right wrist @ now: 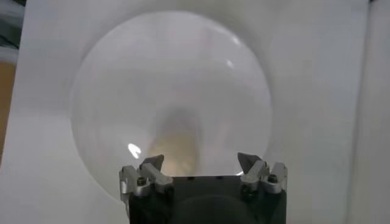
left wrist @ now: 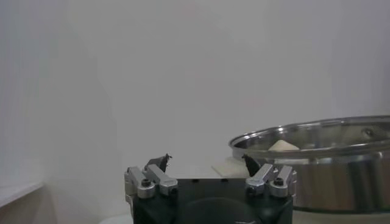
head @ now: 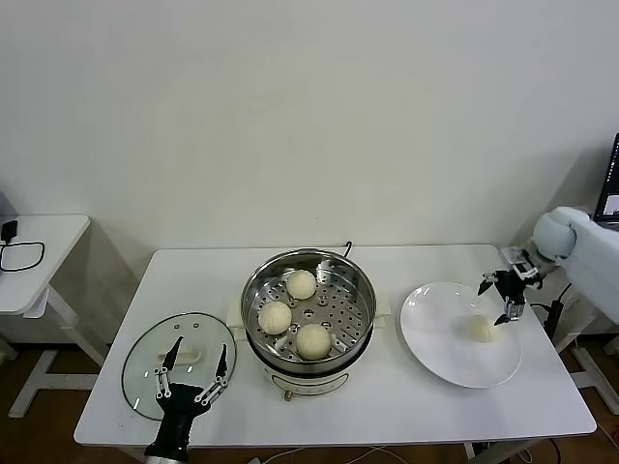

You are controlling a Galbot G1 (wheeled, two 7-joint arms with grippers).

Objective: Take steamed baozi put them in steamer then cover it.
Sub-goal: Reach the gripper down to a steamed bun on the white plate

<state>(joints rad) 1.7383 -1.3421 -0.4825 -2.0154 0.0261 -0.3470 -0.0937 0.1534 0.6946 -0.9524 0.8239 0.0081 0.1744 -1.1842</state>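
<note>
The steel steamer (head: 259, 290) stands mid-table with three cream baozi on its perforated tray: one at the back (head: 302, 284), one at the left (head: 275, 317), one at the front (head: 313, 341). A fourth baozi (head: 482, 330) lies on the white plate (head: 435, 329) at the right. My right gripper (head: 501, 298) is open just above that baozi; it shows blurred between the jaws in the right wrist view (right wrist: 177, 146). The glass cover (head: 145, 367) lies flat at the left. My left gripper (head: 193, 365) is open over the cover. The steamer's rim shows in the left wrist view (left wrist: 317, 137).
The white table's front edge (head: 338, 440) runs close below the steamer and plate. A second small white table (head: 39, 242) with a black cable stands at the far left. A cord runs off behind the steamer.
</note>
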